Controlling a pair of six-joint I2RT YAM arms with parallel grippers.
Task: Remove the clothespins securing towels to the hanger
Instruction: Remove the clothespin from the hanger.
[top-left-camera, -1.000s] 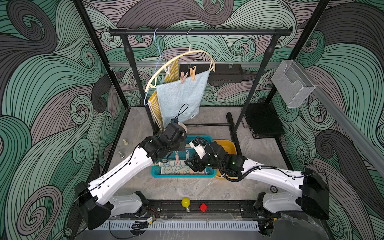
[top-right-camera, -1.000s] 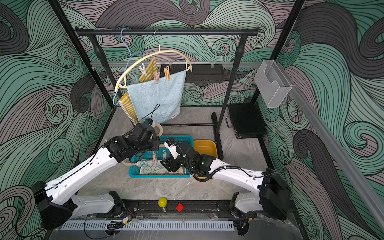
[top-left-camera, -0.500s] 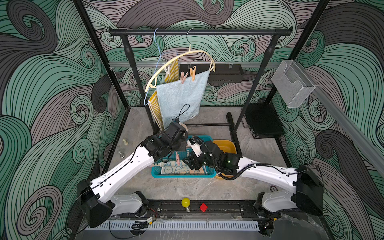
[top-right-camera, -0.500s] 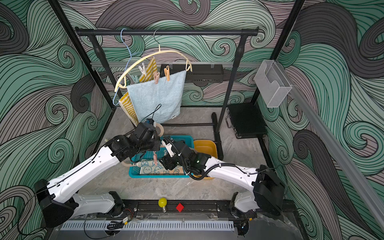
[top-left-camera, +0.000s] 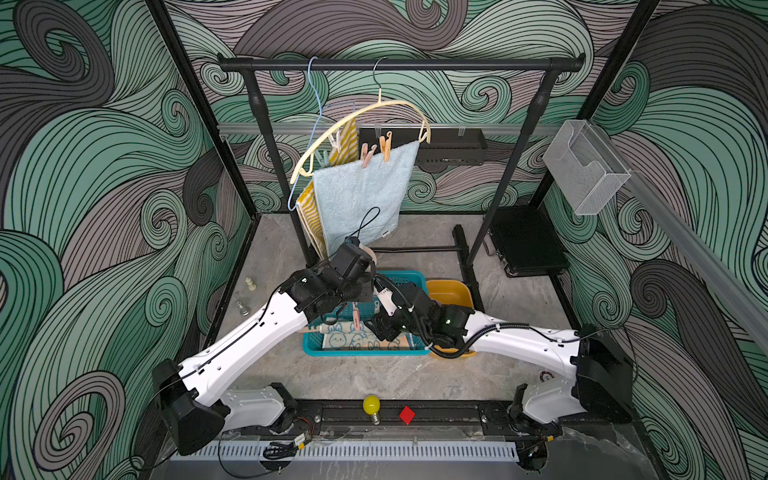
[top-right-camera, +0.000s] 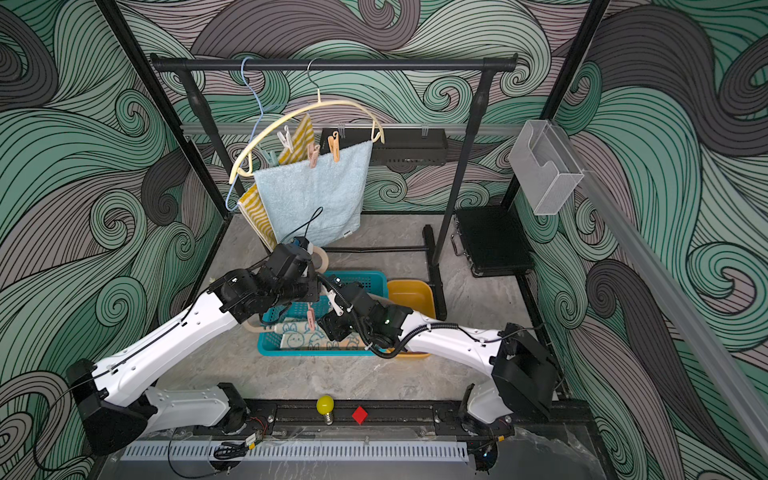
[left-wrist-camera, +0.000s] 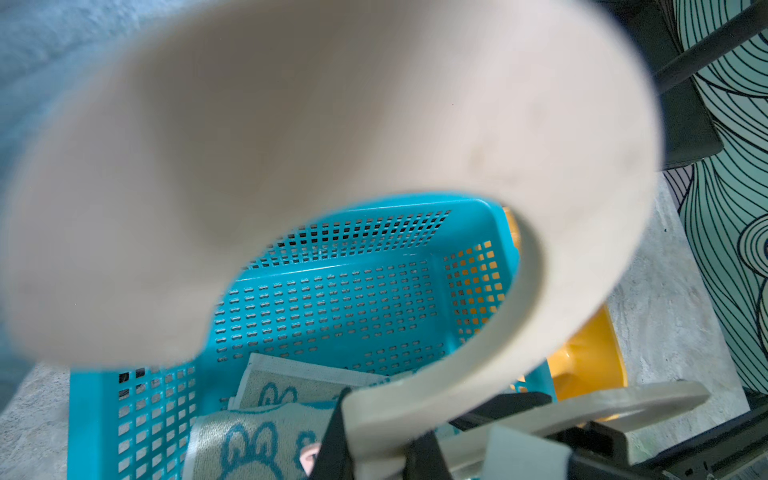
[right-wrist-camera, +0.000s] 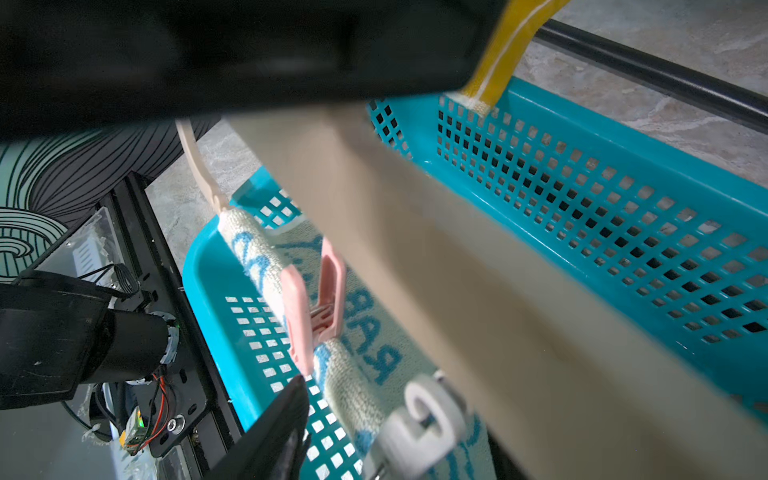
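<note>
Over the teal basket (top-left-camera: 357, 351), your left gripper (left-wrist-camera: 382, 449) stays clamped on the beige hanger (left-wrist-camera: 415, 104) with the bunny towel (top-left-camera: 338, 337) pinned to it. Your right gripper (top-left-camera: 380, 326) has edged closer, jaws apart and empty, so the white clothespin (right-wrist-camera: 322, 320) looks ready to squeeze off.

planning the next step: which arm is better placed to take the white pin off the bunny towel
Right, probably. The right gripper has its jaws open beside the white clothespin on the bunny towel, while the left gripper is shut on the beige hanger that carries it.
</note>
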